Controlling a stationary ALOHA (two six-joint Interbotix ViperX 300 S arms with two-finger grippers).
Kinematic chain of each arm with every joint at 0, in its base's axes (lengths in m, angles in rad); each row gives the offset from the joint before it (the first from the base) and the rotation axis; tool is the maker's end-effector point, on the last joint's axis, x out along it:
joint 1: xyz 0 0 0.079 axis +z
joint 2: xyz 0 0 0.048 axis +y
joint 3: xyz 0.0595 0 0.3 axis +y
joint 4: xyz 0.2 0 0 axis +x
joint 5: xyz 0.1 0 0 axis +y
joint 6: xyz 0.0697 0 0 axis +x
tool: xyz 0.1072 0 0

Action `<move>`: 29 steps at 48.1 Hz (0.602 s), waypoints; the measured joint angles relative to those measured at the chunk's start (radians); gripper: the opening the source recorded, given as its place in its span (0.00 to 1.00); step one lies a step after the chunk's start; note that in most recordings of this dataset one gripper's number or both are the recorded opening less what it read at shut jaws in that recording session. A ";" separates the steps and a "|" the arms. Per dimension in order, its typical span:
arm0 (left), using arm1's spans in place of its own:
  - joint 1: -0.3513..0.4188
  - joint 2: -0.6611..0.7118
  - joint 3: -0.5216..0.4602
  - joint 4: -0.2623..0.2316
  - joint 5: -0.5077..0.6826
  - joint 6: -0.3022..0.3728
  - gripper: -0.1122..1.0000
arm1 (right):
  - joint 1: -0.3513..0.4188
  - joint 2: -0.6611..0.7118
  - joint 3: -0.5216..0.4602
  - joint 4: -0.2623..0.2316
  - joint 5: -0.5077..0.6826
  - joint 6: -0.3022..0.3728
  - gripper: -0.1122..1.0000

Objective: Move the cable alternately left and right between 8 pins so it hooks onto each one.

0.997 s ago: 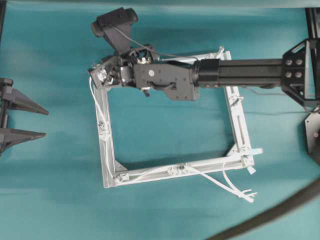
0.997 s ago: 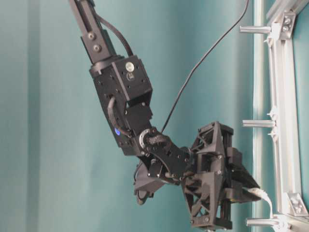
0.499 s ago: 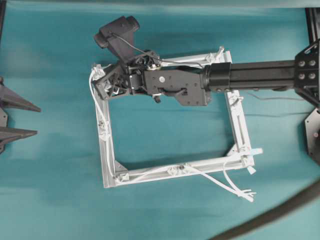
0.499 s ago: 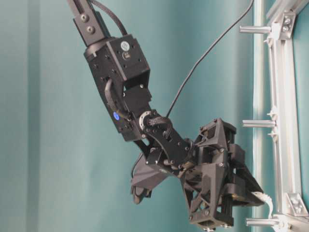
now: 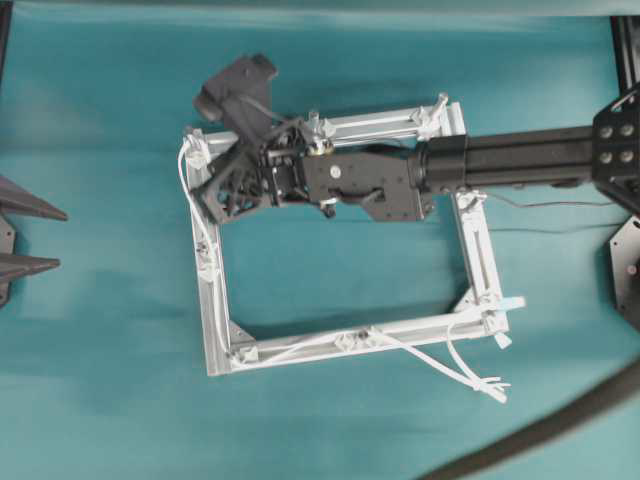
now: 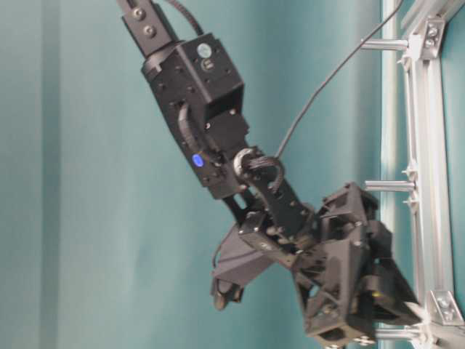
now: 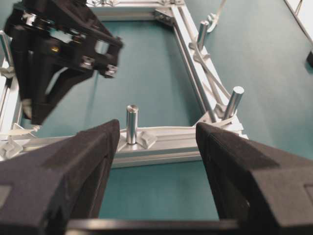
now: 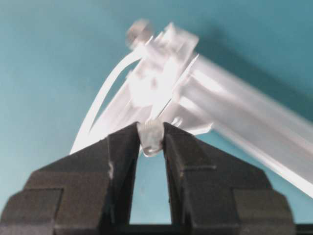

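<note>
At the frame corner, my right gripper pinches the cable; my left gripper stands spread wide.

The right gripper crowds the frame corner — the frame's interior lies open.

A thick dark hose crosses the teal tabletop — lower right corner.
</note>
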 measured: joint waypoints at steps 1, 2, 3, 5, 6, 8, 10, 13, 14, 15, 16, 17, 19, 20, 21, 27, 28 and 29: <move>0.000 0.002 0.000 0.000 0.002 0.000 0.69 | 0.003 -0.002 0.003 0.002 0.003 0.000 0.26; 0.000 0.000 0.000 0.000 0.000 0.000 0.69 | 0.005 -0.005 0.006 0.000 0.008 0.000 0.25; 0.000 0.002 0.000 0.000 0.002 0.000 0.69 | 0.008 -0.008 0.009 0.000 0.012 0.000 0.25; 0.000 0.002 0.002 0.000 0.002 0.000 0.69 | 0.009 -0.015 0.015 0.000 0.026 0.000 0.25; 0.002 0.000 0.000 0.000 0.002 0.000 0.69 | 0.009 -0.021 0.018 0.000 0.035 -0.003 0.25; 0.000 0.002 0.000 0.000 0.002 0.000 0.69 | 0.009 -0.032 0.028 0.000 0.055 -0.003 0.25; 0.000 0.000 0.002 0.000 0.002 0.000 0.69 | 0.011 -0.041 0.040 0.000 0.072 -0.002 0.25; 0.000 0.002 0.000 0.000 0.002 0.000 0.69 | 0.014 -0.055 0.058 0.000 0.089 -0.002 0.25; 0.000 0.000 0.002 0.000 0.002 0.000 0.69 | 0.015 -0.058 0.063 0.000 0.092 0.000 0.25; 0.000 0.002 0.000 0.000 0.002 0.000 0.69 | 0.017 -0.063 0.071 0.000 0.094 0.000 0.25; 0.002 0.002 0.002 0.000 0.002 0.000 0.69 | 0.018 -0.067 0.078 0.000 0.097 0.000 0.25; 0.000 0.002 0.000 0.000 0.002 0.000 0.69 | 0.018 -0.074 0.086 0.000 0.100 0.000 0.25; 0.000 0.000 0.000 0.000 0.002 0.000 0.69 | 0.021 -0.086 0.098 0.000 0.103 0.000 0.25; 0.000 0.000 0.000 0.000 0.002 0.000 0.69 | 0.020 -0.092 0.106 0.000 0.104 0.000 0.25; 0.000 0.000 0.000 0.000 0.002 0.000 0.69 | 0.021 -0.098 0.112 0.000 0.109 -0.002 0.25; 0.000 0.000 0.000 0.000 0.002 0.000 0.69 | 0.020 -0.133 0.156 0.000 0.127 0.000 0.25; 0.000 0.000 0.000 0.000 0.002 0.000 0.69 | 0.020 -0.140 0.164 0.000 0.133 0.000 0.25; 0.000 0.002 0.002 0.000 0.002 0.000 0.69 | 0.021 -0.146 0.173 -0.002 0.133 0.000 0.25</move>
